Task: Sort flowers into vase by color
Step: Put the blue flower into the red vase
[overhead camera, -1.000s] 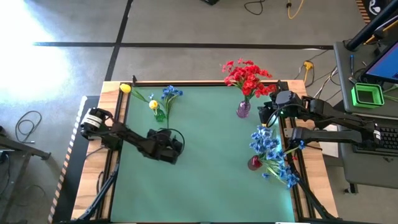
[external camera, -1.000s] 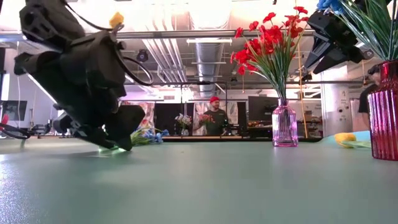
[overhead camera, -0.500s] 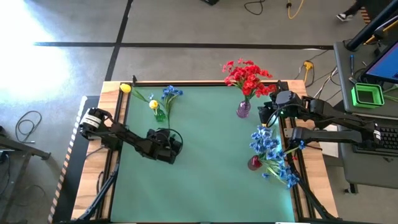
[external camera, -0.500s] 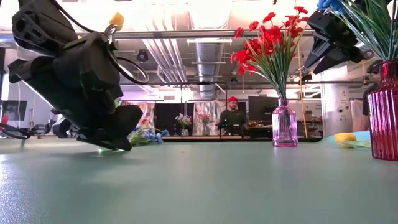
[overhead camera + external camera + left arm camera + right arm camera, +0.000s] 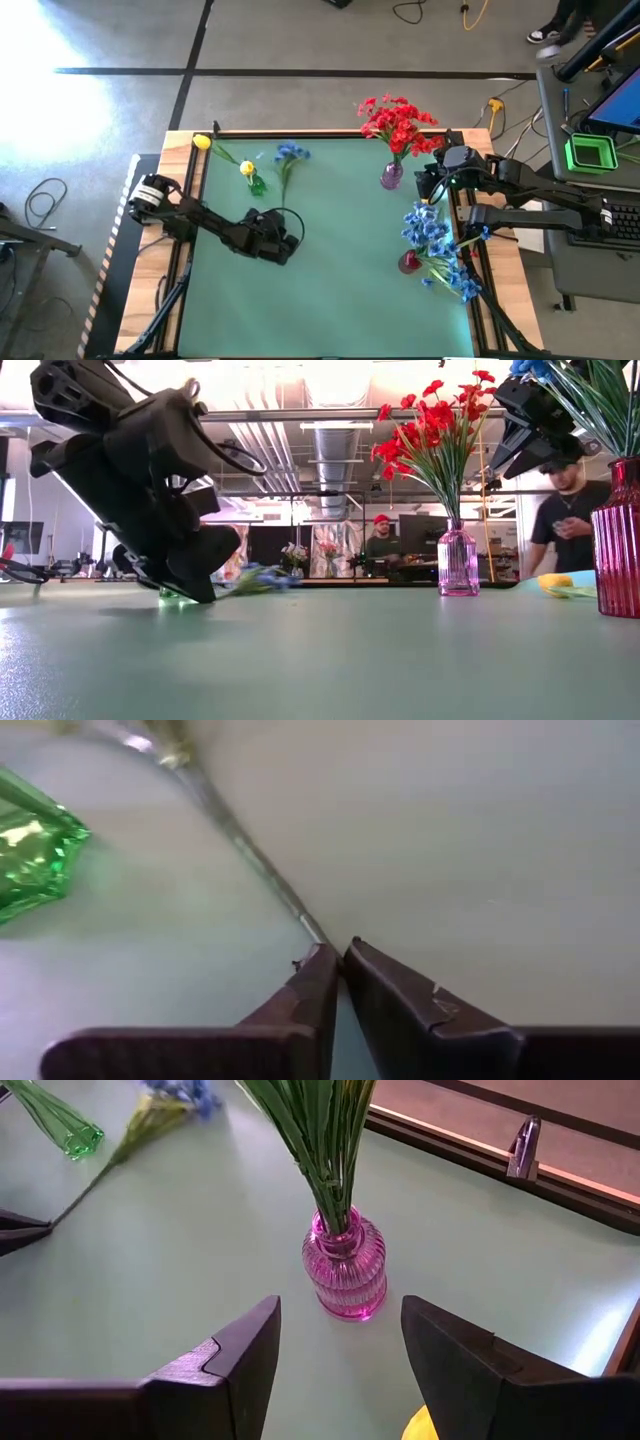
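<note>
A blue flower [image 5: 290,153] lies toward the far left of the green mat, its thin stem [image 5: 285,185] running back to my left gripper [image 5: 281,220], which is shut on it. A green glass vase [image 5: 257,185] sits beside the stem, with two yellow flowers [image 5: 247,168] by it. Red flowers [image 5: 398,122] stand in a pink vase [image 5: 391,177] at the far right. A bunch of blue flowers [image 5: 428,235] stands in a red vase [image 5: 409,262]. My right gripper [image 5: 340,1345] hovers open near the pink vase [image 5: 345,1270]. My left gripper pinches the blue flower's stem at its bare lower end [image 5: 312,932] between its two fingertips [image 5: 322,970]. The fingers slant down toward the mat and lie nearly in line with the stem. The stem runs away from them low over the mat toward the bloom [image 5: 255,578].
Black rails [image 5: 300,133] frame the mat. A yellow flower head [image 5: 555,582] lies on the table by the pink vase [image 5: 618,550]. People stand in the room beyond the table. The middle and near part of the mat [image 5: 340,290] is bare.
My left gripper has shut on the end of the blue flower's stem and shifted a little toward the table's right edge. The flower has swung with it: its bloom has moved rightward, away from the green vase and the yellow flowers.
</note>
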You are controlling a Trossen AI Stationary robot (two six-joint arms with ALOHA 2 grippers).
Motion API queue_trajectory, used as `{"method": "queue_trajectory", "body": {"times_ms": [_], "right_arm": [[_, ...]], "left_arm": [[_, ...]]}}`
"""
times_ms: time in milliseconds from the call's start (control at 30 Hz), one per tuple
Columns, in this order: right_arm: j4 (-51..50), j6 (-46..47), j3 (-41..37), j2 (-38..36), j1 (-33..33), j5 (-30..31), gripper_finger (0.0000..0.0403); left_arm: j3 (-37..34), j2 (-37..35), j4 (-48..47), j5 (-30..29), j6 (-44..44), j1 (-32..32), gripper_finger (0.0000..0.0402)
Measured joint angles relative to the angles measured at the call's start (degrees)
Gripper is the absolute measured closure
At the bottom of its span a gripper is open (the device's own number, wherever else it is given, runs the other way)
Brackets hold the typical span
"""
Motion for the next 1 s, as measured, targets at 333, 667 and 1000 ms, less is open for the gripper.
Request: {"method": "queue_trajectory", "body": {"times_ms": [333, 667, 1000], "right_arm": [[-0.3, 0.0, 0.0, 0.0, 0.0, 0.0, 0.0202], [-0.3, 0.0, 0.0, 0.0, 0.0, 0.0, 0.0202], [-0.3, 0.0, 0.0, 0.0, 0.0, 0.0, 0.0202]], "left_arm": [[0.7, -0.2, 0.2, 3.7, 4.2, -4.3, 0.0364], [0.6, -5.3, -1.6, 11.7, 3.7, -10.5, 0.0346], [0.7, -12.0, -2.7, 9.2, 8.5, -10.7, 0.0241]]}}
